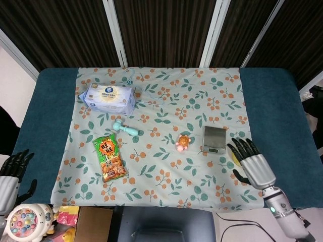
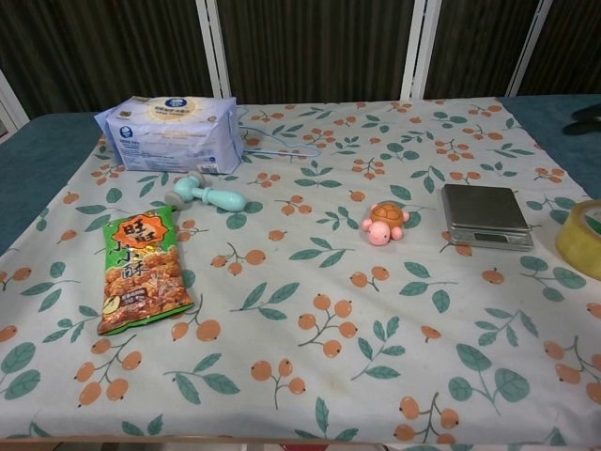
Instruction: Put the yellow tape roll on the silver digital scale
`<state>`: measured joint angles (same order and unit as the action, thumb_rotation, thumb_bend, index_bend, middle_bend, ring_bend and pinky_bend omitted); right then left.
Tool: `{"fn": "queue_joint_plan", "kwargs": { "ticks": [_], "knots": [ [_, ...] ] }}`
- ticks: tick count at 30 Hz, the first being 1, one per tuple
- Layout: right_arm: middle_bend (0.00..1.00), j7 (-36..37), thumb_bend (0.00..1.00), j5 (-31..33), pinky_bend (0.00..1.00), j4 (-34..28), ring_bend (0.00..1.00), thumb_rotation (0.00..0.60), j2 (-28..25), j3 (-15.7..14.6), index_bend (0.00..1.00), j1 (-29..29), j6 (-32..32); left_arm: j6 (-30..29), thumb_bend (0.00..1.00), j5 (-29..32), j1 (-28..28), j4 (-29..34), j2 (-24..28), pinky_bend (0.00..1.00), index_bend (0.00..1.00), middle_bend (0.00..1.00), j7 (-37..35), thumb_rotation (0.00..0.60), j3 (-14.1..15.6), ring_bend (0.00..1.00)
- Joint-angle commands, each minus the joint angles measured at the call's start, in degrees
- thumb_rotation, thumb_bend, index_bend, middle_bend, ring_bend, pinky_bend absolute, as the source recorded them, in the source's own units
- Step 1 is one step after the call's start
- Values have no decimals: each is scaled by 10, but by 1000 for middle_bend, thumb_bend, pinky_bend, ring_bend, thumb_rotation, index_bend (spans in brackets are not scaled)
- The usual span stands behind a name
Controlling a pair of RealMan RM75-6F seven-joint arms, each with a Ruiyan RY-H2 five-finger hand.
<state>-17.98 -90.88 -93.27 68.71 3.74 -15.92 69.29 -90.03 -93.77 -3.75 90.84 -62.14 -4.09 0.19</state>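
The yellow tape roll [image 2: 582, 239] lies flat on the floral cloth at the right edge of the chest view, just right of the silver digital scale [image 2: 485, 215], with nothing touching it. From the head camera my right hand [image 1: 251, 164] hangs over the roll with fingers spread and empty. It hides all but a yellow sliver of the tape roll [image 1: 235, 158], beside the scale [image 1: 215, 139]. My left hand [image 1: 12, 174] stays at the table's near left corner, fingers apart and holding nothing.
A pink turtle toy [image 1: 182, 142] sits just left of the scale. Further left lie a teal roller [image 1: 125, 129], a snack bag [image 1: 109, 158] and a tissue pack [image 1: 109, 98]. A dark shape [image 2: 585, 116] shows at the chest view's upper right.
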Motion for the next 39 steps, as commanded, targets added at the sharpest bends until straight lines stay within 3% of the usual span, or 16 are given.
{"fn": "queue_joint_plan", "kwargs": {
  "ticks": [1, 6, 15, 22, 39],
  "knots": [
    [0, -76, 870, 60, 0, -9, 0, 600, 16, 35, 295, -67, -89, -2, 464, -2, 1, -1, 2, 100, 0, 0, -3, 600, 1, 36],
    [0, -152, 955, 130, 0, 15, 0, 600, 53, 54, 395, -110, -141, -1, 463, -4, 1, -1, 6, 102, 0, 0, -17, 600, 4, 36],
    [0, -246, 972, 197, 0, 73, 0, 600, 121, 41, 402, -153, -168, -9, 461, -3, 4, -1, 10, 102, 0, 0, -27, 600, 3, 36],
    [0, -258, 972, 216, 0, 106, 0, 600, 157, 24, 403, -168, -174, -10, 461, -5, 5, -1, 9, 102, 0, 0, -24, 600, 4, 36],
    [0, -261, 971, 238, 0, 126, 0, 600, 170, 0, 405, -178, -160, -11, 460, -8, 6, 0, 9, 102, 0, 0, -24, 600, 5, 36]
  ]
}}
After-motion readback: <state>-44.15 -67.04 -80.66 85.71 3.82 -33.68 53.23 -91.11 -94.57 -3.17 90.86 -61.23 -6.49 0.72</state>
